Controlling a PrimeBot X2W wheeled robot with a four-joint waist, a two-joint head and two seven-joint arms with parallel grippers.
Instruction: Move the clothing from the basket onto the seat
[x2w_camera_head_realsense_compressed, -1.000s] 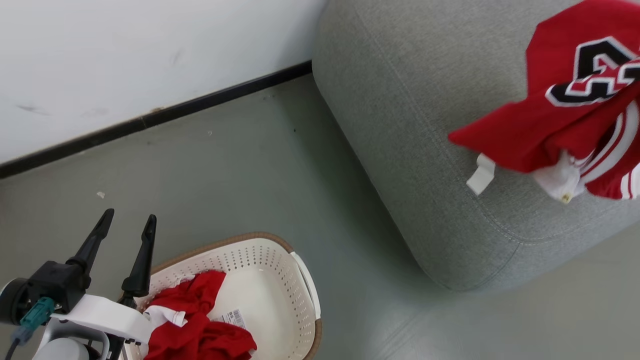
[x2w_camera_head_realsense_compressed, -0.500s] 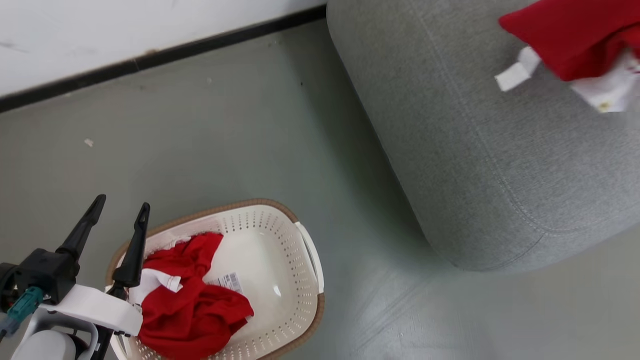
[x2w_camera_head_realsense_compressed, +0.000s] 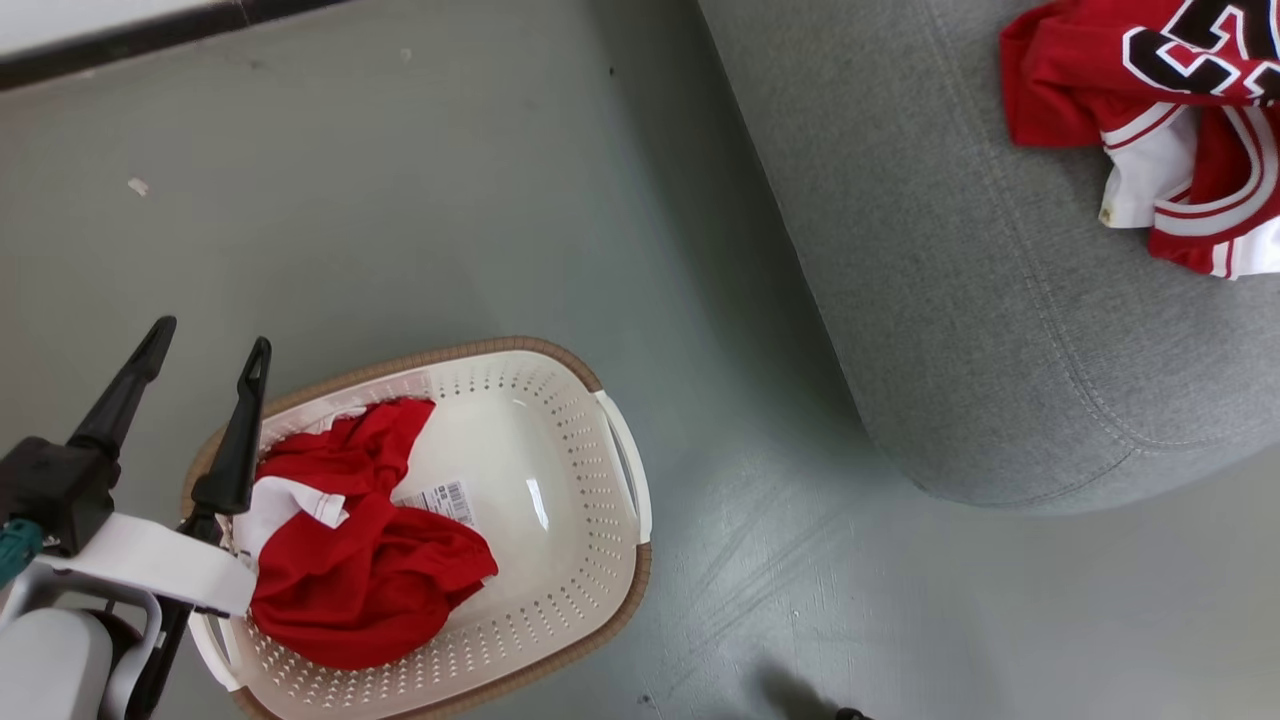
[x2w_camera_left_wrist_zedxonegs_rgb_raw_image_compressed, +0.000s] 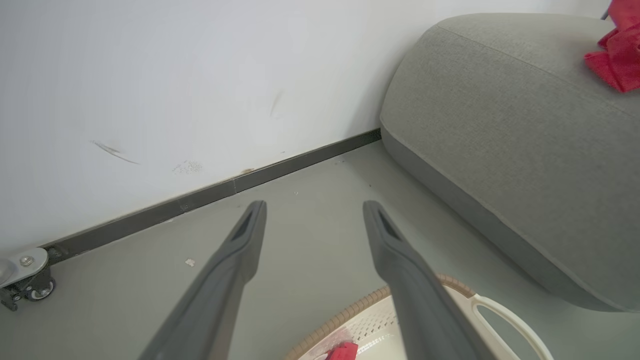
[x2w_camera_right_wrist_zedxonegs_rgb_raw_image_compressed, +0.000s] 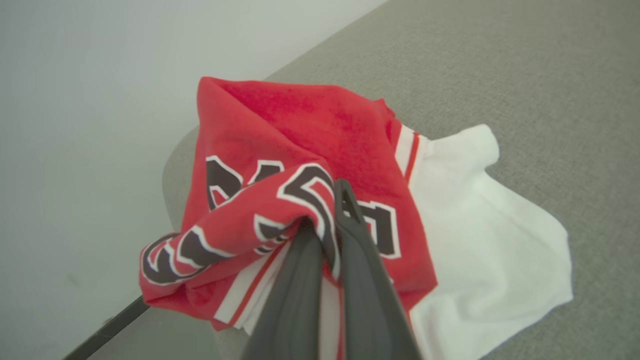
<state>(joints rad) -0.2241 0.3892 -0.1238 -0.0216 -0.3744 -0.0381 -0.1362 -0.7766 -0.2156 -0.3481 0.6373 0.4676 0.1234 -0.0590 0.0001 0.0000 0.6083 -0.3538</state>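
Grey seat under the red jersey, right gripper pinching it, left gripper spread wide by the basket.

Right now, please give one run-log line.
right gripper: shut on jersey, on sofa | left gripper: open, near basket | red garment: in basket

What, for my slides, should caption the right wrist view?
The right claw pinches the red jersey on the grey seat.

A scuffed white wall takes the upper left of the left wrist view, edged below by a dark baseboard. The smooth grey-green floor carries a small white scrap, upper left in the head view.
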